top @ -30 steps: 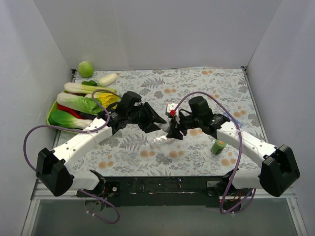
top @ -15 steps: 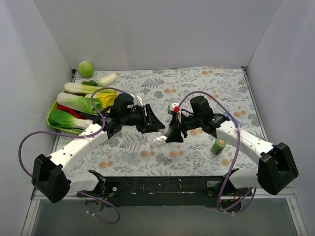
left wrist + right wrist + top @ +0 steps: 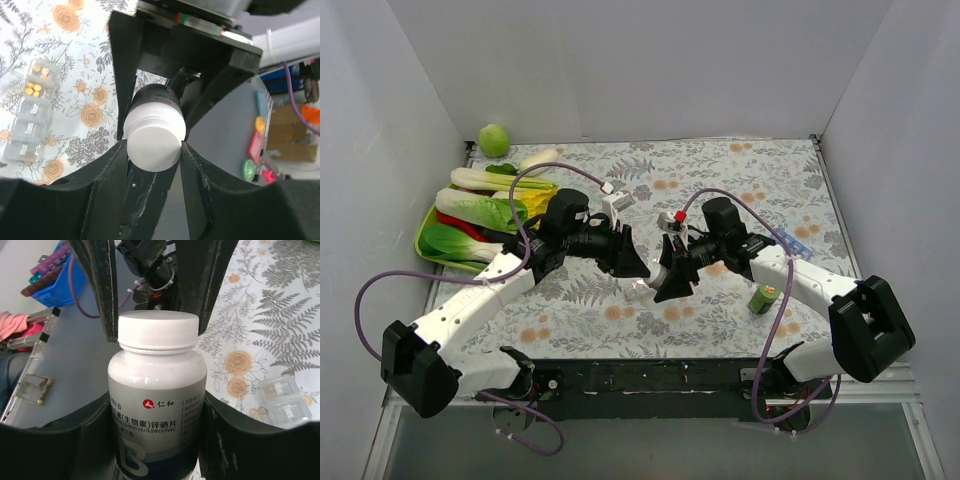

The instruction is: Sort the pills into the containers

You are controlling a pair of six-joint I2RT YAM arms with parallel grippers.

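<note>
I have brought the left claw (image 3: 153,144) in: it now clamps the cap (image 3: 156,329) of the bottle (image 3: 157,390) gripped by the right claw (image 3: 157,405). I judge unscrewing next; the pill-box (image 3: 27,117) lies on the worktop (image 3: 750,180) below

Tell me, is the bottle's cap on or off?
On. In the right wrist view the white cap sits on the bottle; the left pincer clasps it, and the right pincer holds the body.

One white pill bottle (image 3: 156,390), one clear pill-box strip (image 3: 27,117) (orange pills (image 3: 33,89) inside) and one green bottle (image 3: 763,297).
</note>
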